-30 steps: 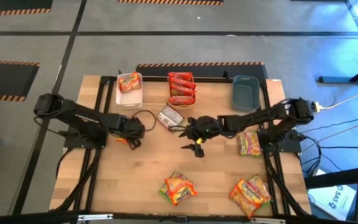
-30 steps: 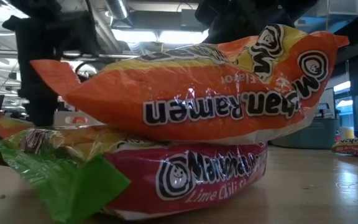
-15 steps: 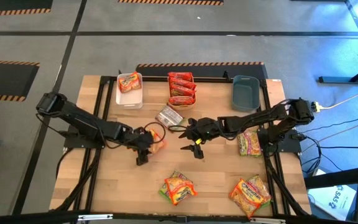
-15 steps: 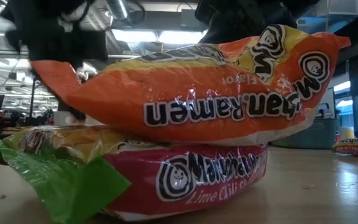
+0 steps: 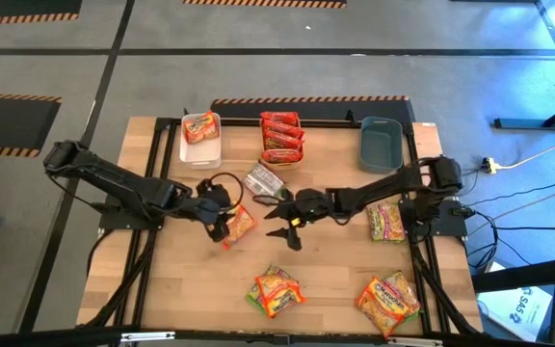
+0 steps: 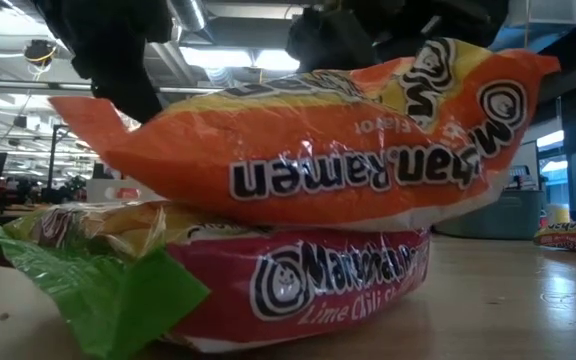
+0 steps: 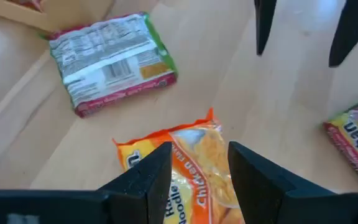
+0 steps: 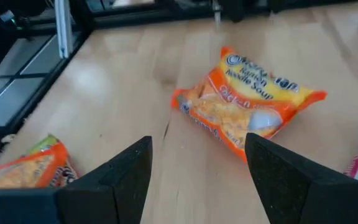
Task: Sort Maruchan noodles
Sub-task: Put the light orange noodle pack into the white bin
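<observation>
Sorting is partway done: a white bin (image 5: 200, 138) at the far edge of the table (image 5: 162, 289) holds an orange packet, the middle bin (image 5: 281, 138) holds red packets, and the grey-blue bin (image 5: 381, 143) looks empty. The step in hand concerns the orange chicken packet (image 5: 240, 224) near mid-table. The left gripper (image 5: 222, 223) hovers above it; in the left wrist view the packet (image 7: 185, 163) lies between and beyond the two fingers, which stand parted above it, so I judge a grasp being set or just let go, and cannot tell which. The right gripper (image 5: 287, 231) hovers spread and empty just beside, facing the same packet (image 8: 248, 112). Next move, as I read it: close on the packet's crinkly edge, lift clear, and carry it to the white bin with the matching orange one, without colliding with the right arm close by. A packet lying back-up (image 5: 263, 180), silvery with a green-red border, waits near the red bin. Other loose packets: a stacked pile (image 5: 277, 290) at the near edge, another (image 5: 389, 300) near right, one (image 5: 386, 221) under the right arm. Wrapper is glossy, puffed, likely slippery.
</observation>
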`<action>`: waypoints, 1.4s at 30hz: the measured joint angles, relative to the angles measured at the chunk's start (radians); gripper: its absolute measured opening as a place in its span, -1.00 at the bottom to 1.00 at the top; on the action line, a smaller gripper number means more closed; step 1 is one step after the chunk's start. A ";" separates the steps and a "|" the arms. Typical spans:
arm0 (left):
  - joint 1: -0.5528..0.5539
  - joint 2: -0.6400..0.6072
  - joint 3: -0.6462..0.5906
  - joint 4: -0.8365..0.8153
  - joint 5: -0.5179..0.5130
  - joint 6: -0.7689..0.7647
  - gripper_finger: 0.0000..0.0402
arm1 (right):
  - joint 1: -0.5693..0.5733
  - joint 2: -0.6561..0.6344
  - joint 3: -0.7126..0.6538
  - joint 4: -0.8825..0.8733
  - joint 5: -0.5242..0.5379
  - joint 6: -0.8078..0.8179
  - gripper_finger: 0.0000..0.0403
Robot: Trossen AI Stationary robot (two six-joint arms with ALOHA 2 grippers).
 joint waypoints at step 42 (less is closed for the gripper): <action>0.438 0.052 -0.420 0.515 0.767 -0.052 0.25 | 0.000 0.318 0.167 0.044 0.028 -0.137 0.19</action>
